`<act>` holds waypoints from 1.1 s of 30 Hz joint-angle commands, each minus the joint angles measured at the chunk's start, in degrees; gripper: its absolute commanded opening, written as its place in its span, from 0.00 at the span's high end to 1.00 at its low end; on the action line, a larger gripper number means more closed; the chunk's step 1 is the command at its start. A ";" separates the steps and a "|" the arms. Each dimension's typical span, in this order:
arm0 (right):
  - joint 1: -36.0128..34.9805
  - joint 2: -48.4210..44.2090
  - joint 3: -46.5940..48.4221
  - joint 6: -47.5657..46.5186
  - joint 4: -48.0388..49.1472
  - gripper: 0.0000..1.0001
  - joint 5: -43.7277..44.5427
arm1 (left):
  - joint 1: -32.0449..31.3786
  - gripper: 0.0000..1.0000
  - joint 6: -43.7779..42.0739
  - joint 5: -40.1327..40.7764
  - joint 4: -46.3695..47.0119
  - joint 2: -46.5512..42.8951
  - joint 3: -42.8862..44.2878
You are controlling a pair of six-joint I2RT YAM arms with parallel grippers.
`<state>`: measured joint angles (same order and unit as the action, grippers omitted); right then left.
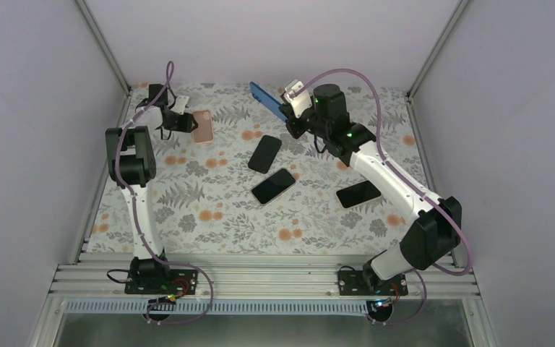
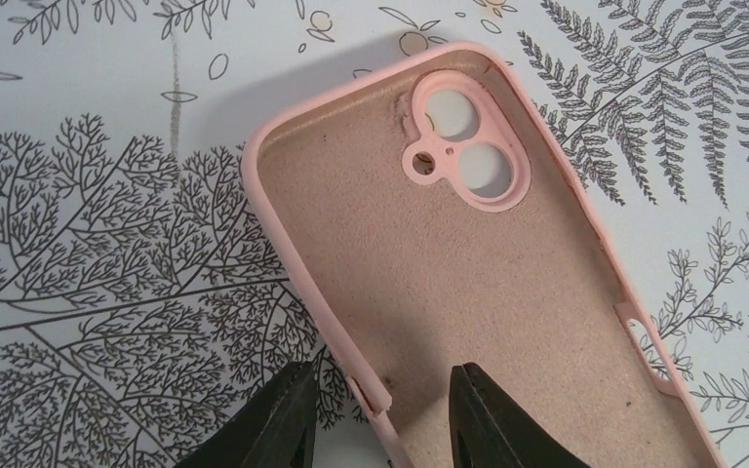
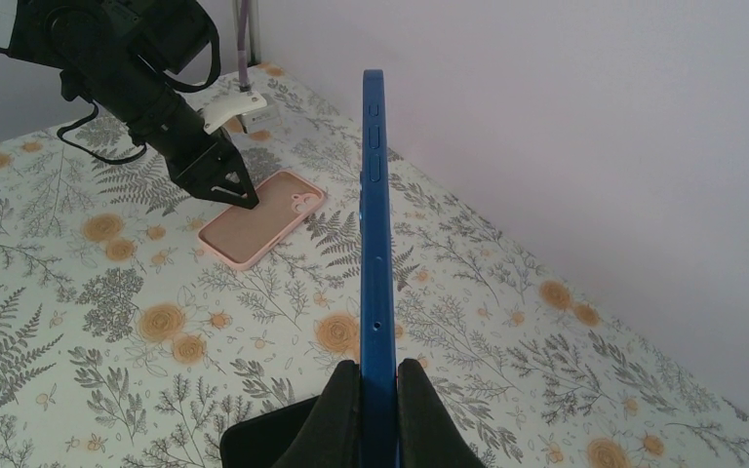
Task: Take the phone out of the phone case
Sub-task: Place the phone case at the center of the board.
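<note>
A pink phone case (image 2: 468, 283) lies inside-up and empty on the flowered cloth at the back left (image 1: 203, 126). My left gripper (image 2: 375, 390) hangs low over the middle of its left long side, open. One finger is outside the case's left rim and the other over its lining, and neither touches it. My right gripper (image 3: 378, 375) is shut on a blue phone case (image 3: 374, 224), held edge-up in the air at the back centre (image 1: 267, 100). I cannot tell whether a phone sits inside it. Both the pink case (image 3: 258, 216) and the left gripper (image 3: 239, 198) show in the right wrist view.
Three black phones lie screen-up on the cloth: one at centre (image 1: 265, 153), one just below it (image 1: 273, 186), one to the right (image 1: 358, 194). Grey walls close in the back and both sides. The right arm (image 1: 383, 170) stretches diagonally over the right half.
</note>
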<state>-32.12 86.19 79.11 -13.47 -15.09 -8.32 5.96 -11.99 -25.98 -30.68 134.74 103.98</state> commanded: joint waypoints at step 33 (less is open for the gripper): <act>-2.67 2.99 10.19 -7.09 10.51 0.96 15.84 | -1.34 0.00 9.21 -13.34 0.83 -29.85 -3.61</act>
<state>-33.12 89.01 85.86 -16.56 -12.01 1.69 4.38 -6.48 -31.94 -30.81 109.54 100.18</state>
